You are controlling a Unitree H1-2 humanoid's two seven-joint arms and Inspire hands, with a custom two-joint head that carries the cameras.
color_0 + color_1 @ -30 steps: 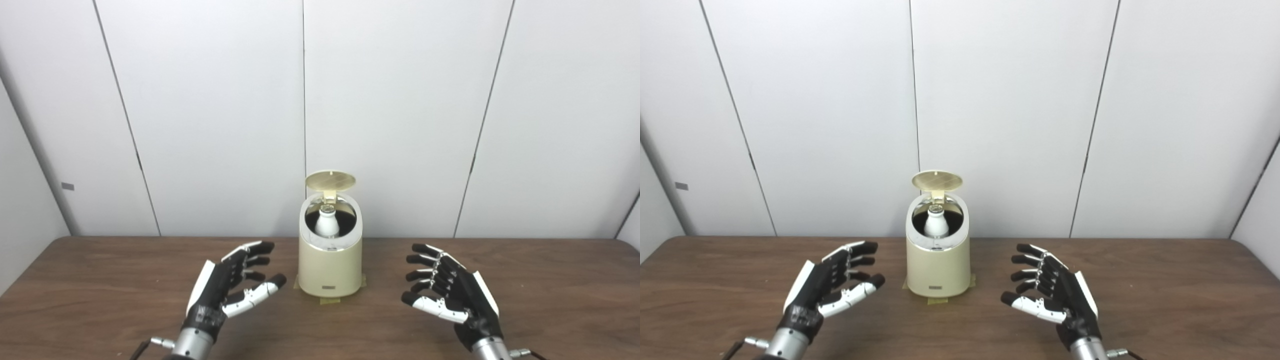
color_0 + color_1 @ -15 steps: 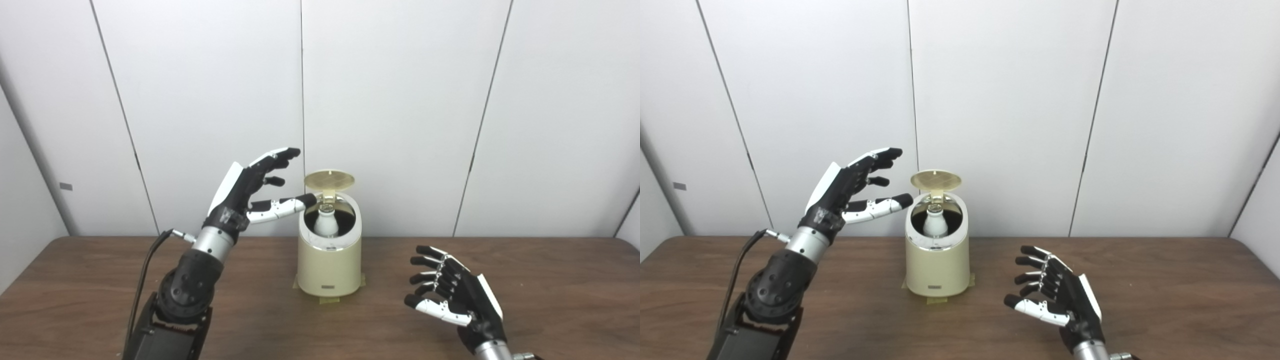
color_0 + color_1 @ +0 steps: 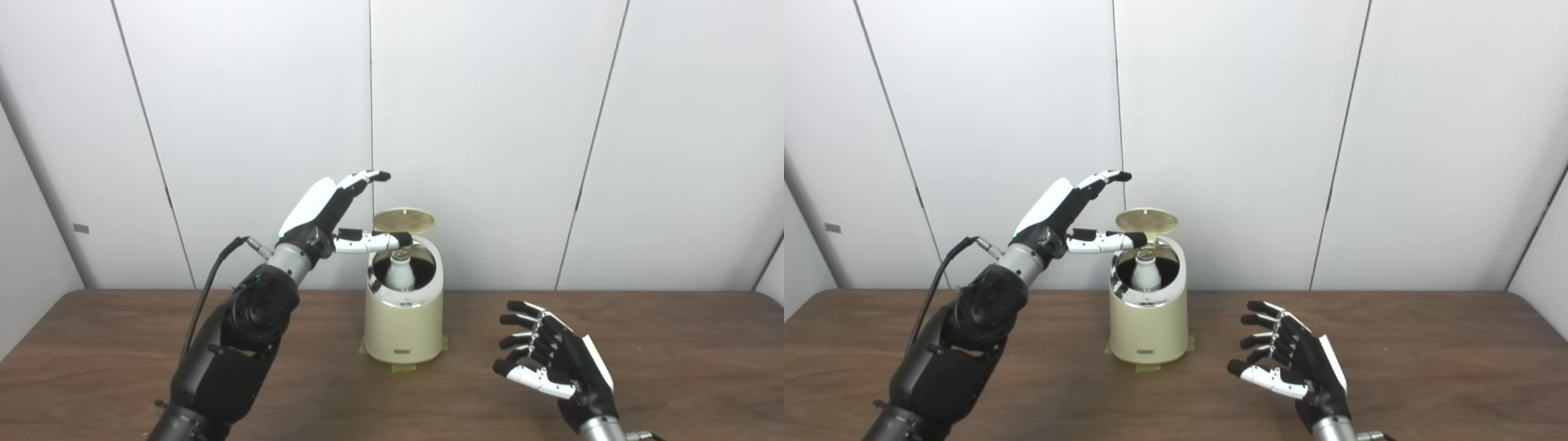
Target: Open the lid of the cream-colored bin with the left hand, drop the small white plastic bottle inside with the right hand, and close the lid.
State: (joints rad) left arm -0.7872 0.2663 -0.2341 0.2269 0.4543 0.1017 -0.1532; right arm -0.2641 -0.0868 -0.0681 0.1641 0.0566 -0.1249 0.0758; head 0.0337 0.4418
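left hand (image 3: 324, 211) spread empty, hovering beside raised round lid (image 3: 403, 219) | small white plastic bottle (image 3: 1146, 274) standing inside cream-colored cylindrical bin (image 3: 403, 327) | right hand (image 3: 1295, 367) resting spread (both views agreeing)

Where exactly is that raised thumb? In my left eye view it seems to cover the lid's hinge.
Observer: In the right eye view the left hand's thumb ends just left of the hinge; the lid stands open.
Operator: Is it blocking the bottle?
Observer: Not from here. The bottle stands upright inside the bin, its cap showing clear, below and right of the thumb tip. I cannot tell whether the thumb touches the lid.
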